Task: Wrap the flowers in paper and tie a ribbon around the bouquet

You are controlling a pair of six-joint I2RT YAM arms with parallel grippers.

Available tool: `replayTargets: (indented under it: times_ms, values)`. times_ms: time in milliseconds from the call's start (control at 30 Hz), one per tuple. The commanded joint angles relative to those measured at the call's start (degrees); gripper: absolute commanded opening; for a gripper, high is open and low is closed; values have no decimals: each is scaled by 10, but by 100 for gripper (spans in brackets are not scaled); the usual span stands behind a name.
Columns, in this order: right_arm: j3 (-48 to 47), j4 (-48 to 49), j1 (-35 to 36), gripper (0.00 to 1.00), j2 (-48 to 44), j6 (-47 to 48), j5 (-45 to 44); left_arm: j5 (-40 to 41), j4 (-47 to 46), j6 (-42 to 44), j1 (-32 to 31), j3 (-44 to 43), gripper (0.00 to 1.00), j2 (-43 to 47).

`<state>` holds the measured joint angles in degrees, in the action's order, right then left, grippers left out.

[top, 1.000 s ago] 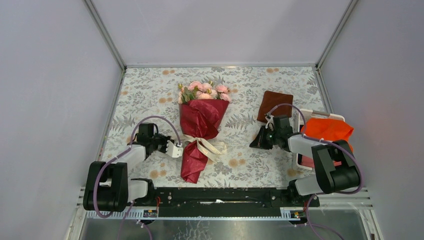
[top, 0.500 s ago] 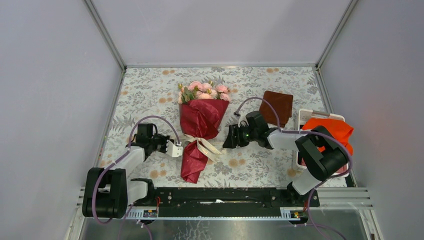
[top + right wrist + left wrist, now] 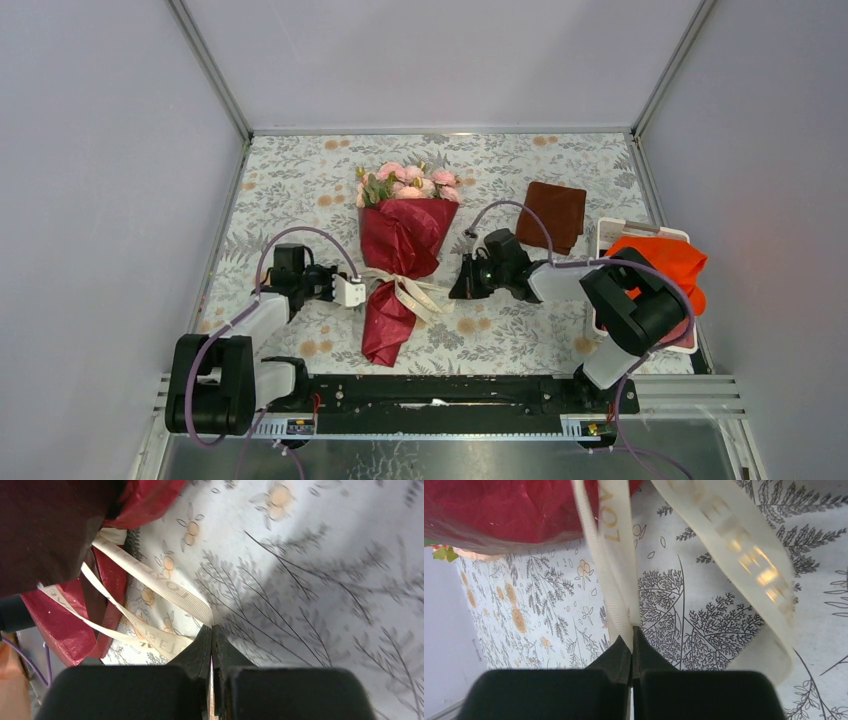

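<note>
Swinging in from beside the brown folded square (image 3: 557, 213) over the past second, the right gripper (image 3: 460, 286) now sits in the top view just beside the ribbon (image 3: 412, 293) on the bouquet (image 3: 400, 262). The left gripper (image 3: 353, 291) has barely shifted on the opposite side. The bouquet lies mid-worktop (image 3: 300, 180), with the flowers (image 3: 408, 184) toward the far edge and its tail toward the near edge. The orange-red cloth (image 3: 660, 260) stays at the right edge. With a gripper at each side of the waist, I judge the wrapping done and the tying under way.

In the left wrist view, the black jaws are pressed together on one strand of ribbon. The strand is flat, cream and satin-sheened with gold lettering, and it runs taut up toward the paper (image 3: 405, 235). A wider loop curls slack to the right over the fern-printed cloth.

In the right wrist view, the jaws are likewise pressed together, and a folded bend of ribbon appears nipped right at their tips. From there two strands trail back to the crinkled paper, which is crimson outside and darker maroon inside and looks thin and easily creased. Pulling outward from both sides would likely tighten the knot, though the slippery satin may slide free.
</note>
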<state>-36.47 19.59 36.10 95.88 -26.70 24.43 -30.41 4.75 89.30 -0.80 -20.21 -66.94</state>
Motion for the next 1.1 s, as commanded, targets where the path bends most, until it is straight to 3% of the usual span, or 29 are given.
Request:
replayTargets:
  times_ms: [0,200,367,400,433,500,533,567,600,633,733,800,867,933,1067]
  values:
    - [58,-73,-19,0,-25,-22,-63,12,-35,27,7,20,0,-12]
    - [96,-80,-45,0,-61,-30,-69,17,-12,70,24,30,0,-10]
    - [66,-101,-46,0,-91,11,-47,-23,94,90,12,10,0,43]
    - [57,-109,-47,7,-102,20,-44,-25,116,79,0,6,0,57]
    - [49,-118,-46,18,-113,34,-39,-25,143,67,-12,1,15,70]
    - [25,-147,-48,40,-139,56,-28,-38,206,44,-24,-14,71,101]
    - [14,-174,-50,53,-157,65,-30,-47,233,33,-25,-23,93,114]
    - [3,-191,-56,76,-178,73,-38,-56,256,10,-25,-32,98,129]
    - [-6,-220,-63,91,-201,78,-49,-61,267,-27,-25,-40,99,143]
    - [-14,-238,-79,98,-230,82,-63,-62,271,-78,-25,-50,99,160]
    - [-26,-255,-125,99,-329,94,-119,-51,258,-262,-24,-71,99,216]
    - [-25,-247,-145,100,-395,103,-192,-26,196,-465,-21,-79,99,255]
    - [-18,-224,-150,100,-458,114,-280,63,103,-696,-21,-83,99,284]
    - [7,-182,-150,100,-498,115,-368,180,67,-863,-17,-94,99,299]
    - [62,-121,-150,100,-534,105,-489,310,59,-1025,15,-69,99,362]
